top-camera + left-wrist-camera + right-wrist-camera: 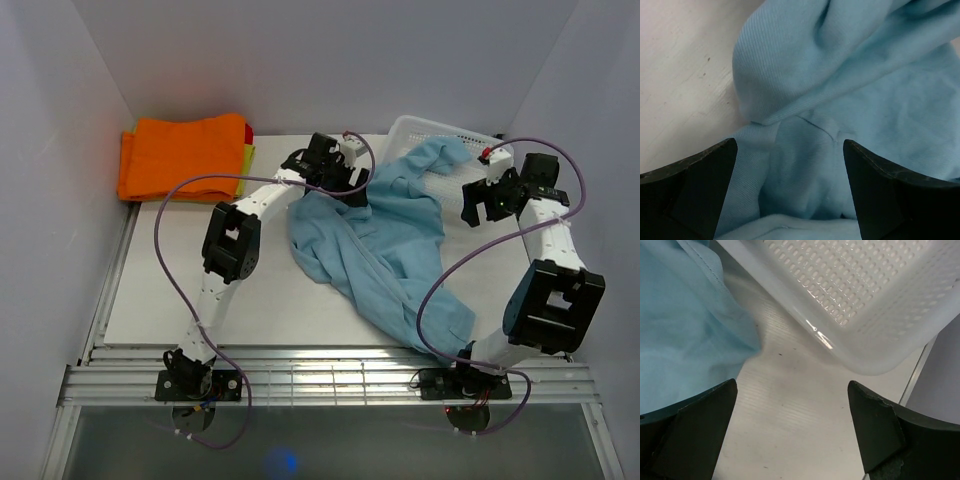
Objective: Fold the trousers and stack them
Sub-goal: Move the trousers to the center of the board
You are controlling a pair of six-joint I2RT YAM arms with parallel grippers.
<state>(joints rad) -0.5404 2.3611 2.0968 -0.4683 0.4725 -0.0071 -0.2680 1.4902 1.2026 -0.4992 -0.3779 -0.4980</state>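
Note:
The light sky-blue trousers [385,235] lie crumpled across the middle of the table, one end draped over the white basket's edge, the other reaching the near edge. My left gripper [352,190] is open just above the trousers' upper left part; the left wrist view shows rumpled blue cloth [840,90] between the spread jaws. My right gripper [478,208] is open and empty over bare table between the trousers [685,335] and the basket [860,295].
A white perforated basket [440,128] stands at the back right. A bright orange folded garment [185,155] lies on yellow and red cloths at the back left. White walls close in both sides.

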